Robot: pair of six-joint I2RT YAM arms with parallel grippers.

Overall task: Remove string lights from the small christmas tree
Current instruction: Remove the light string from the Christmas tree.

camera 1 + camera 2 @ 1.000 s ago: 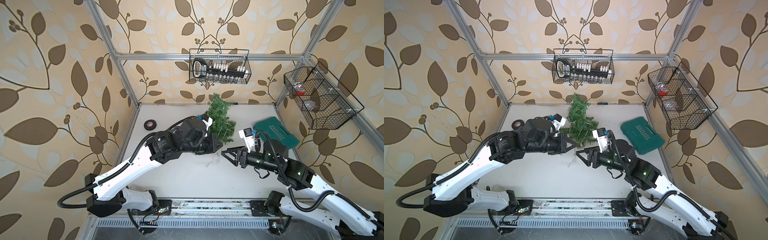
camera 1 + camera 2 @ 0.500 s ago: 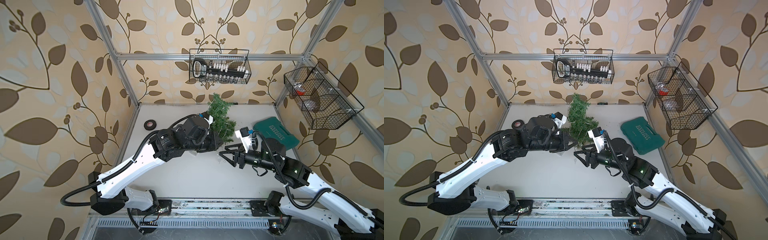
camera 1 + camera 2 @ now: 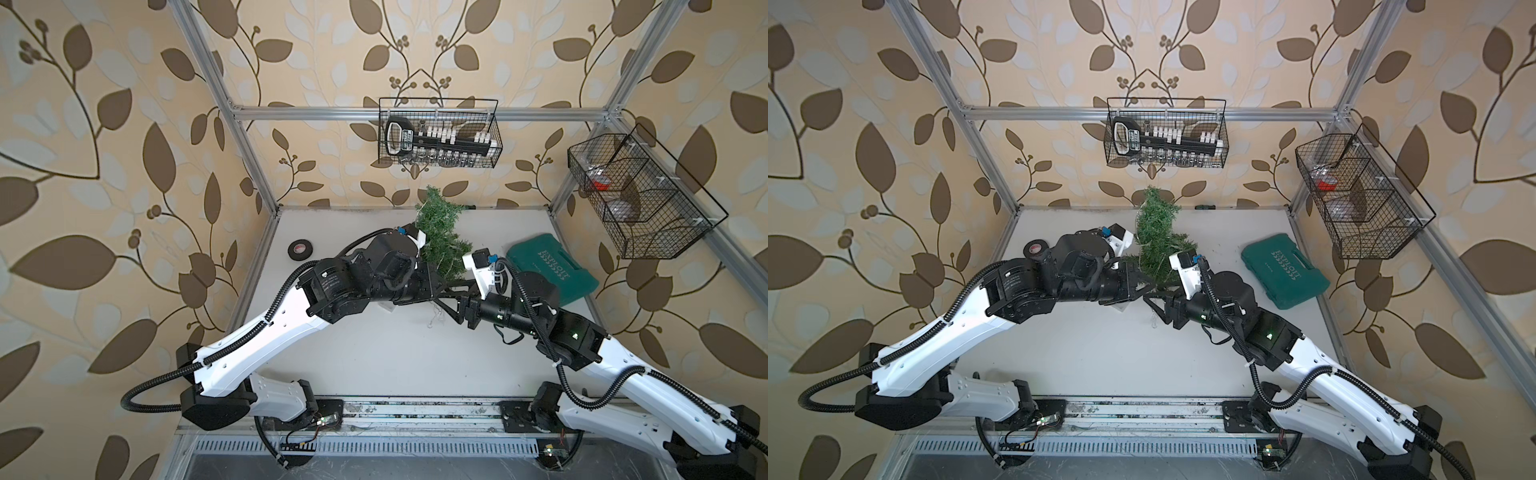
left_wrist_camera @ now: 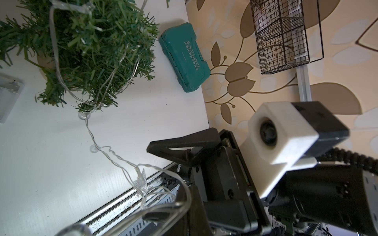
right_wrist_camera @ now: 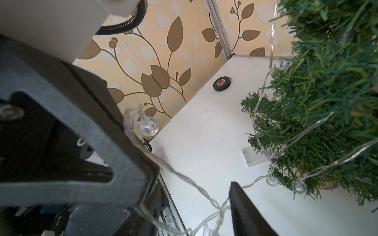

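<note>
Near edge: left gripper (image 3: pixel 432 291) and right gripper (image 5: pixel 192 183) tip to tip at 6 o'clock of the small christmas tree (image 3: pixel 440 232).
Right wrist view shows the right jaws apart, with the string lights (image 4: pixel 93 147) crossing the gap. Left jaws are together; whether they pinch the wire is unresolved. The battery box (image 5: pixel 253 157) lies beside the tree base, half hidden under the arm from above. Wire loops the lower branches. Tree at the table's 12 o'clock, tape roll (image 3: pixel 300 250) at 10, green case (image 3: pixel 552 270) at 2.
</note>
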